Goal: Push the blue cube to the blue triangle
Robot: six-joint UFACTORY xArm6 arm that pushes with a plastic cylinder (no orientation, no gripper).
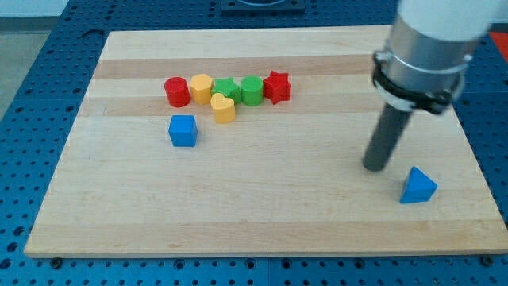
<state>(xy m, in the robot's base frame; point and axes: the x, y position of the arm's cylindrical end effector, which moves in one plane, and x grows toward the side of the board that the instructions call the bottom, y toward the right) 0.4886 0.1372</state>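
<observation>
Two blue blocks: blue cube far left, my tip beside blue triangle.

A pale wooden board with light and slightly darker grain stripes sits on a blue surface dotted with small dark holes. On the board: a bright blue cube and a matching blue triangle. The row of blocks runs red cylinder, yellow block, two green blocks, red star — with a second yellow block. My rod is dark grey down to my tip — its upper housing silver grey.
</observation>
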